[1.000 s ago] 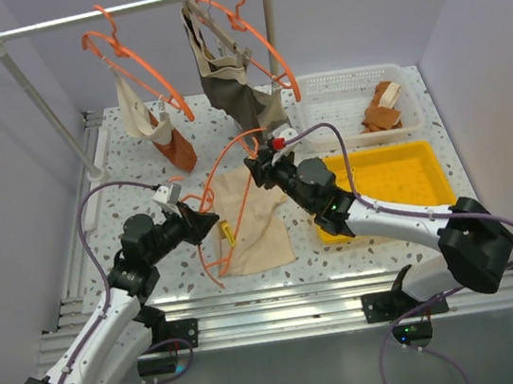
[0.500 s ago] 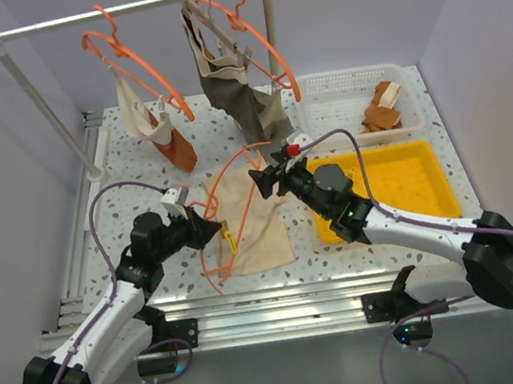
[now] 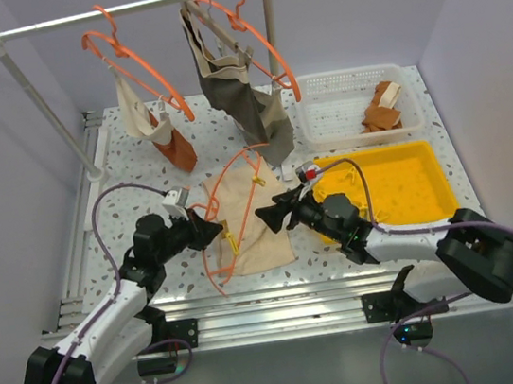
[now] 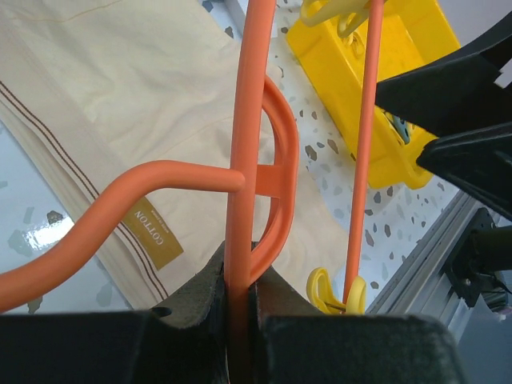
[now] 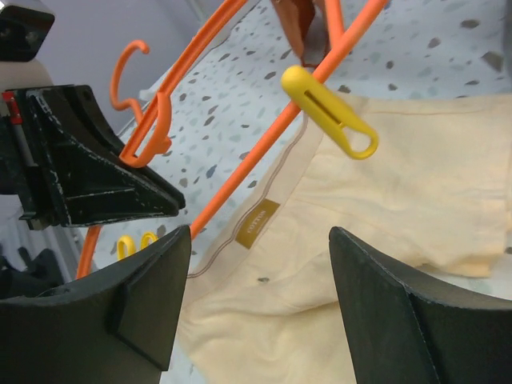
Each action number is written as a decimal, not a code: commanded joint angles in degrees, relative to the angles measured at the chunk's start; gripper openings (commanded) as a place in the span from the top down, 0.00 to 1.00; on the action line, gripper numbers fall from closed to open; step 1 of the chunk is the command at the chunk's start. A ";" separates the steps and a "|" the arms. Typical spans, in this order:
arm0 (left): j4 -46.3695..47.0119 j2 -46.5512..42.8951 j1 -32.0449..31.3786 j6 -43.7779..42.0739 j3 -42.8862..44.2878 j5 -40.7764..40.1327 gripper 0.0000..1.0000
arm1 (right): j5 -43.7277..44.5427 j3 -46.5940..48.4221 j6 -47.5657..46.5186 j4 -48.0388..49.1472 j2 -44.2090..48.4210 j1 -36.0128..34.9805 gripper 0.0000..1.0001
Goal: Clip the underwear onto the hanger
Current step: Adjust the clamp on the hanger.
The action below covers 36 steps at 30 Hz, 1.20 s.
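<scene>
Left arm [image 3: 111,313] jaws clamped shut; right arm [image 3: 406,236] jaws spread wide.

Orange hanger [image 4: 244,120], cream underwear [image 4: 120,80], yellow clip [image 5: 328,112].

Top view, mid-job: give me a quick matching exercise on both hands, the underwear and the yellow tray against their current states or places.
Column one:
1 left hand
2 right hand
3 underwear
4 yellow tray

Column two:
A open, holding nothing
B spread on the table under the hanger
C shut on the hanger
D on the table's right side

Pairs: 1-C, 2-A, 3-B, 4-D
</scene>
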<state>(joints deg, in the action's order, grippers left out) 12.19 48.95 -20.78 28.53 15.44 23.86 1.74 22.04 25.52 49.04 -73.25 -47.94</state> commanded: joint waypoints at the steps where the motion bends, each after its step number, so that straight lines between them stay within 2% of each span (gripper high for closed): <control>1: 6.80 -1.22 -0.32 2.23 -0.76 1.81 1.00 | -5.24 -0.68 7.17 17.30 -4.69 0.04 0.27; 9: 8.29 -0.96 -0.41 3.02 -1.82 2.69 1.00 | -10.00 -0.95 15.43 41.37 -20.15 0.04 0.28; 11: 8.38 -1.05 -0.32 3.19 -1.82 2.69 1.00 | -10.61 0.01 16.58 43.50 -22.36 0.04 0.29; 15: 8.73 -0.79 -0.32 3.19 -1.99 3.13 1.00 | -11.75 1.42 16.41 43.60 -24.22 -0.05 0.34; 22: 10.49 1.06 -0.41 3.90 -2.43 3.39 1.00 | -12.55 1.51 15.18 43.60 -20.97 -0.13 0.37; 30: 7.68 -6.13 -0.32 4.34 -3.14 -3.28 1.00 | -11.32 -1.83 14.65 43.51 -19.03 -0.05 0.37; 36: 7.41 -5.09 -0.32 4.42 -3.22 -2.77 1.00 | -12.19 -2.71 14.39 43.51 -15.18 -0.05 0.37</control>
<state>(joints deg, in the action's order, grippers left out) 17.93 43.11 -20.93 32.40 12.29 21.80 -10.04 19.70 40.53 74.00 -92.47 -47.94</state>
